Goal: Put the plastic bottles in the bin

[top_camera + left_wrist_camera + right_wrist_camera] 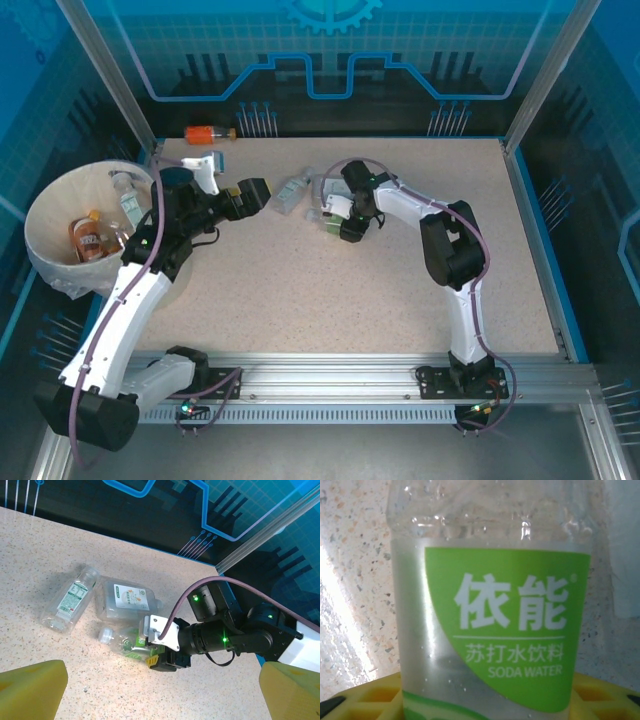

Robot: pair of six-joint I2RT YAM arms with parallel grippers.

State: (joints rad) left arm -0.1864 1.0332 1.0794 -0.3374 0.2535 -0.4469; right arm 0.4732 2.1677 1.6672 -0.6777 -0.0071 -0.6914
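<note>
Right gripper point(155, 660) clasps a clear plastic soda-water bottle with a green label point(495, 630), lying on the speckled tabletop point(400, 280) beside two other clear bottles point(122, 599). Left gripper point(262, 192) hovers nearby, fingers spread wide.

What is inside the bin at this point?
At least a brown bottle and a clear bottle lie in the bin. The left arm covers its right side.

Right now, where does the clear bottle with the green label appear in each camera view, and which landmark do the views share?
Top external: the green-label bottle lies mid-table, at the right end effector.
Left wrist: low centre, white cap pointing left.
Right wrist: central, very close, label facing the camera.
Shared landmark: the speckled table under it.
</note>
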